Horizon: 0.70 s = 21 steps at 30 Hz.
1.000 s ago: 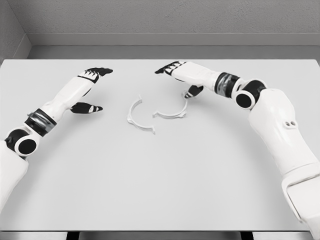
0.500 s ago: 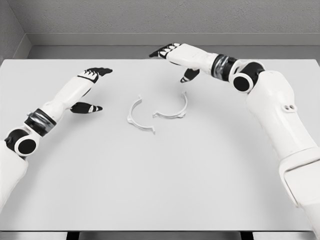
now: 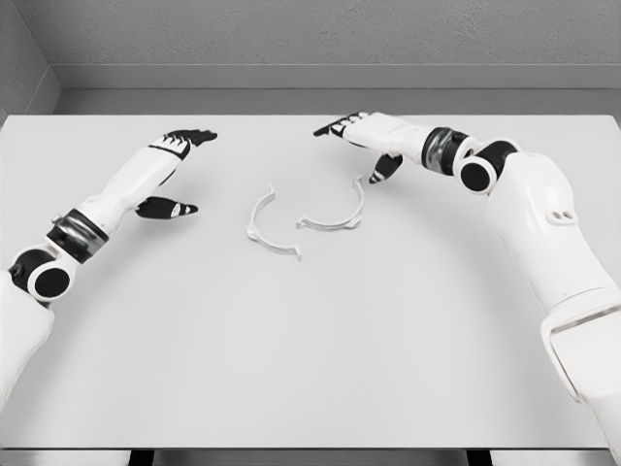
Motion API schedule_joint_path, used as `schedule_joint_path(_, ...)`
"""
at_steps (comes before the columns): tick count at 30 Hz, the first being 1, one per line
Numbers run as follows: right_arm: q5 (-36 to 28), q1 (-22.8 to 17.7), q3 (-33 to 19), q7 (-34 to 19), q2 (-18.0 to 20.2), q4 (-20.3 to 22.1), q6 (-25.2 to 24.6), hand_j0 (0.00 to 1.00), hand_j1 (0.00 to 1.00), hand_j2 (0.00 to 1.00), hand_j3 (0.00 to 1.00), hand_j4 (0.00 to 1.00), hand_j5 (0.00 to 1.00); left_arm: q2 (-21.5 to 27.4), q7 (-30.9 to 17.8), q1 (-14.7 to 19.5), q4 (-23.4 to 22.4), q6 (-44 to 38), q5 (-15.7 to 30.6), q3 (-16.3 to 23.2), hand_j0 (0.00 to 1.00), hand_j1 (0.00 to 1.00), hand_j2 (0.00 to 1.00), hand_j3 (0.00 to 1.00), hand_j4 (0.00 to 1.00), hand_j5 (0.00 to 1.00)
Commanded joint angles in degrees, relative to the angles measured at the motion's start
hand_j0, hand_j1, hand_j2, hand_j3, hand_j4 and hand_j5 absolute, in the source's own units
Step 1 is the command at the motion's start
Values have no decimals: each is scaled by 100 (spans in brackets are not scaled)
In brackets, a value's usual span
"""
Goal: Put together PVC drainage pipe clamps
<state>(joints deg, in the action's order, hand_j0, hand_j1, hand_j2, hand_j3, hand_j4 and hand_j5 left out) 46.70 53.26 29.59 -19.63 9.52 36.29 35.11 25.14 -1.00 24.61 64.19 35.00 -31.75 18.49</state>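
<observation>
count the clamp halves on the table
2. The left clamp half lies near the table centre, and the right clamp half lies beside it, just below the right robot hand. None appears hidden.

Bright, even, diffuse light; no single source apparent. Flat pale grey surface (image 3: 310,349), no glare or hot spots. Shadows very faint: soft smudges only, under the right hand (image 3: 367,136) and beside the two clamp halves (image 3: 303,219). Sharp edge to edge, no motion blur, no bending of straight lines at the borders. Clean simulator look, no grain. Low contrast between white parts and surface; black fingers (image 3: 180,208) crisp.
</observation>
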Motion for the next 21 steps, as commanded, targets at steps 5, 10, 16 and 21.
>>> schedule_joint_path(5,-38,9,73,12,-73,-139,-11,100,100,100,100,100,100,-9,4,0,-12,0,37,-3,100,100,100,100,100,100)
schedule_joint_path(10,-30,35,108,12,-161,-324,-11,100,100,100,100,100,100,-9,4,-9,-3,0,37,-3,100,100,100,100,100,100)
schedule_joint_path(16,-30,105,117,12,-310,-377,-11,100,100,100,100,100,100,-9,4,-9,-3,0,37,-3,100,100,100,100,100,100)
schedule_joint_path(21,-30,149,117,12,-398,-447,-11,100,100,100,100,100,100,-9,4,-9,-3,0,37,-3,100,100,100,100,100,100)
